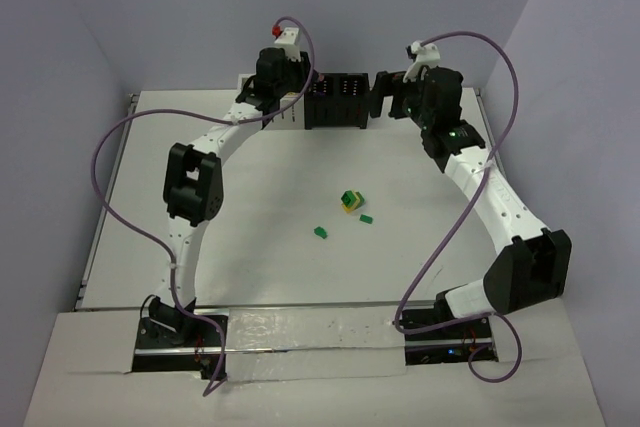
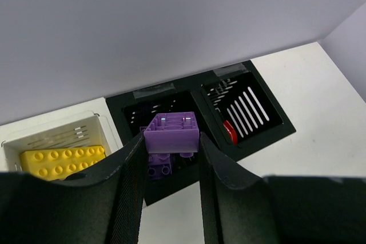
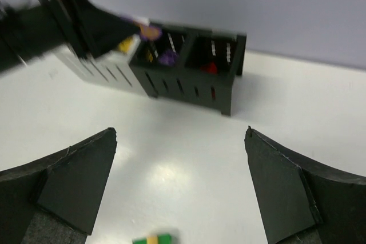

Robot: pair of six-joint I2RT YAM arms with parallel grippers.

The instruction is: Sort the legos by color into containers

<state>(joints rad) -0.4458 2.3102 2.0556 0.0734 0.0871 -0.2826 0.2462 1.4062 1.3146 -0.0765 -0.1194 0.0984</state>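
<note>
My left gripper (image 2: 170, 141) is shut on a purple lego (image 2: 171, 131) and holds it over the left compartment of the black container (image 2: 269, 135), where more purple legos (image 2: 158, 166) lie. A red lego (image 2: 230, 132) lies in its right compartment. A yellow lego (image 2: 62, 162) lies in the white container (image 2: 14, 147). My right gripper (image 3: 180, 135) is open and empty, above the table in front of the black container (image 3: 189, 87). A green-and-yellow stack (image 1: 349, 200) and two green legos (image 1: 366, 217) (image 1: 321, 232) lie mid-table.
The containers (image 1: 335, 102) stand in a row at the back edge against the wall. The left arm (image 1: 190, 182) arcs over the left half of the table, the right arm (image 1: 490, 197) over the right. Purple cables loop beside both.
</note>
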